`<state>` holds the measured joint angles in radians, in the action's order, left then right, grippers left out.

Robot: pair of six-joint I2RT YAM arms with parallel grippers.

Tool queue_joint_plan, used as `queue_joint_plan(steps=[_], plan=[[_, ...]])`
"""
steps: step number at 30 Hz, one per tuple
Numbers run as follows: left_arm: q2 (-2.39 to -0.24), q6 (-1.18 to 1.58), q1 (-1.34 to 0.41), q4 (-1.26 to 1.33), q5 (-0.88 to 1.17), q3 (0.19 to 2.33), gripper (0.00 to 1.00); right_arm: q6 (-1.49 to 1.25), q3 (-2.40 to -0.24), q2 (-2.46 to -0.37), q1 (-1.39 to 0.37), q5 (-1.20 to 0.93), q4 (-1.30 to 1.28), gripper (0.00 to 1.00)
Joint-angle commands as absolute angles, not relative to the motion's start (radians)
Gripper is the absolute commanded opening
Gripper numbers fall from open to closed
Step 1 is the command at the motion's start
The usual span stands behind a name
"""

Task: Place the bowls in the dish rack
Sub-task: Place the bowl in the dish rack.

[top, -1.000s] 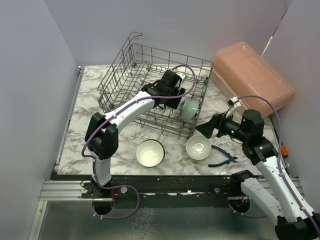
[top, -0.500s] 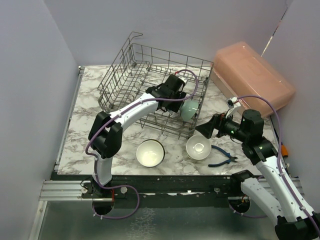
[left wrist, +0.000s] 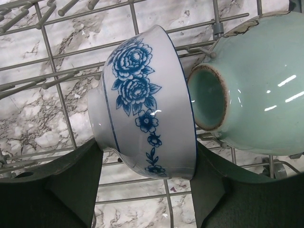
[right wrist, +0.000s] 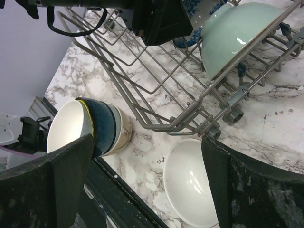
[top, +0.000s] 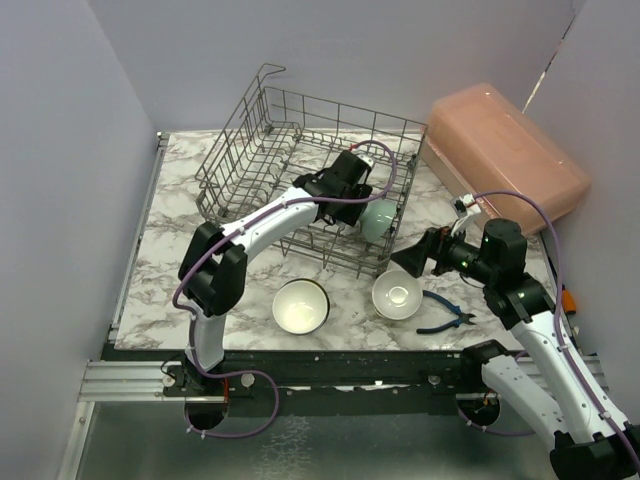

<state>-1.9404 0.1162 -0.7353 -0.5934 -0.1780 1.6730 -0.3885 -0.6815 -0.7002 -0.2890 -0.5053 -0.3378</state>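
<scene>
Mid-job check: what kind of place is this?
Probably a lab test cell, not a kitchen: plain partition walls box in a marble-patterned tabletop, with blue pliers beside the white bowl.

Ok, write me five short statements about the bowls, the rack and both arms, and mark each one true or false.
1. The left gripper has its jaws shut on the blue-patterned bowl. True.
2. The mint green bowl lies on the table outside the dish rack. False: it stands on edge inside the rack, beside the blue-patterned bowl.
3. The right gripper holds the white bowl. False: its jaws are open and empty, and that bowl sits on the table.
4. A stack of bowls sits on the table in front of the rack. True.
5. Blue-handled pliers lie right of the white bowl. True.
</scene>
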Motion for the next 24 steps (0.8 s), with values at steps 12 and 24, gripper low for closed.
queue_joint_plan(steps=[12, 24], plan=[[-2.010, 0.124, -0.742, -0.609, -0.195, 1.678, 0.09, -0.370, -0.675, -0.702, -0.295, -0.482, -0.349, 1.00], [-2.037, 0.114, -0.741, -0.611, -0.199, 1.683, 0.22, -0.373, -0.676, -0.722, -0.295, -0.488, -0.342, 1.00]])
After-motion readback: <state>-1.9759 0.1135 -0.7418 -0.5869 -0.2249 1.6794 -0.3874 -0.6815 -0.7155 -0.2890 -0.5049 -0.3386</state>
